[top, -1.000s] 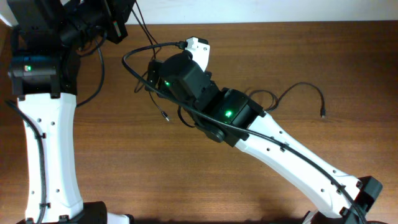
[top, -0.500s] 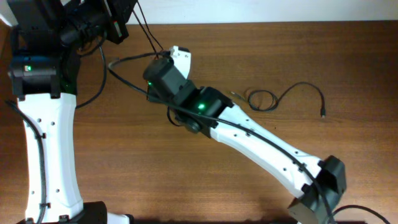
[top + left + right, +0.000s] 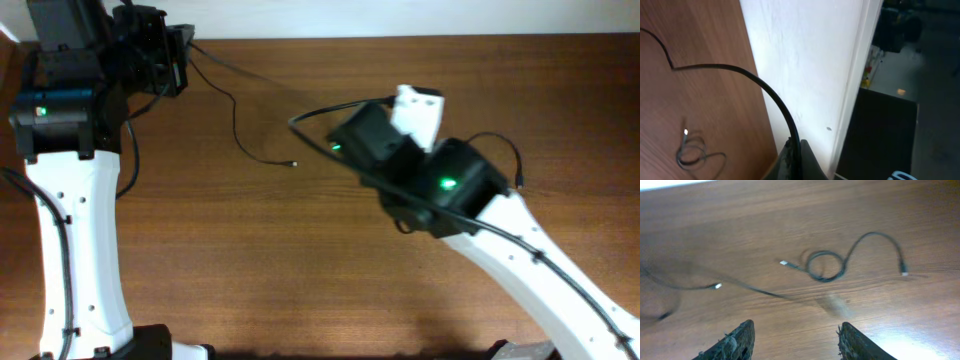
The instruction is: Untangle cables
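The overhead view shows two cables apart, one lying on the desk and one hanging from the left jaws. The stretched cable leaves the left jaws in the upper left of the frame, hangs over the wood and ends in a plug left of centre. The looped cable shows only as a short arc at the right. The right arm covers the rest of it.

From above the left jaws are a dark mass, and their grip cannot be read there. The left wrist view shows it. The jaws at the bottom edge are closed tight on the stretched cable, which rises from them in a curve and runs off to the upper left. The same view shows the looped cable small in the lower left corner, and a white wall beyond the desk's edge. Both of the other views show a strip of the wall.

The right wrist view shows what the arm hides from above. The looped cable is in full sight right of centre, as one round loop with a plug at each end. At the left, blurred, is the free end of the stretched cable. The two do not touch. The right fingers stand at the bottom edge. The right jaws are parted with only bare wood between them, holding nothing and hanging above the desk on the near side of the loop.
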You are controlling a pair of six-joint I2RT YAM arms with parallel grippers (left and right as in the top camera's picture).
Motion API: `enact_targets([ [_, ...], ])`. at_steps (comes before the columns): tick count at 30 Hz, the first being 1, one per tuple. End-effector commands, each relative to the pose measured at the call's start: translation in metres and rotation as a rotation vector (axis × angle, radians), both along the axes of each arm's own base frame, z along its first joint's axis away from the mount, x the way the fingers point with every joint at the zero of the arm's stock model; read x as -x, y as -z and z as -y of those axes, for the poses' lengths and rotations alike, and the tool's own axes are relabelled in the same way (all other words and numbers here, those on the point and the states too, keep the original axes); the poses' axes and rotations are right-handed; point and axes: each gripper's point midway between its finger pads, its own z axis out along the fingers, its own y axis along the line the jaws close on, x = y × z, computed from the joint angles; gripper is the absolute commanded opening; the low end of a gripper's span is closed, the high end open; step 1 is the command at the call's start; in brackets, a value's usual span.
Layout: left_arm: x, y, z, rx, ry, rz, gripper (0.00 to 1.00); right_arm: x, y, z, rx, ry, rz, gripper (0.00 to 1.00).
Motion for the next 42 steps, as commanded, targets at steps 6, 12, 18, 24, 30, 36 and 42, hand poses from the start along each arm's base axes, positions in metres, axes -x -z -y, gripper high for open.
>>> enact_targets([
  [6,0.011,-0.011,-0.001,-0.137,0.057,0.054,0.0,0.005,-0.01,0.036,-0.047,0.078,-0.017,0.77],
  [12,0.016,-0.044,0.053,-0.475,0.514,0.417,0.0,0.005,-0.009,0.033,-0.065,0.069,-0.025,0.98],
  [18,0.025,-0.058,0.079,-0.783,0.757,0.695,0.0,0.009,-0.006,0.03,-0.076,0.057,-0.051,0.98],
  [24,0.01,-0.003,0.007,-1.041,0.599,0.334,0.0,0.011,-0.005,0.031,-0.071,0.055,-0.061,0.98],
  [30,-0.011,0.031,-0.02,-1.265,0.667,0.225,0.0,0.011,-0.004,0.03,-0.077,0.052,-0.066,0.98],
  [36,-0.044,0.082,-0.087,-1.226,0.617,0.078,0.0,0.012,-0.003,0.029,-0.081,0.048,-0.07,0.98],
  [42,-0.05,0.101,-0.087,-0.881,0.898,0.601,0.0,0.01,-0.004,0.028,-0.087,0.048,-0.063,0.98],
])
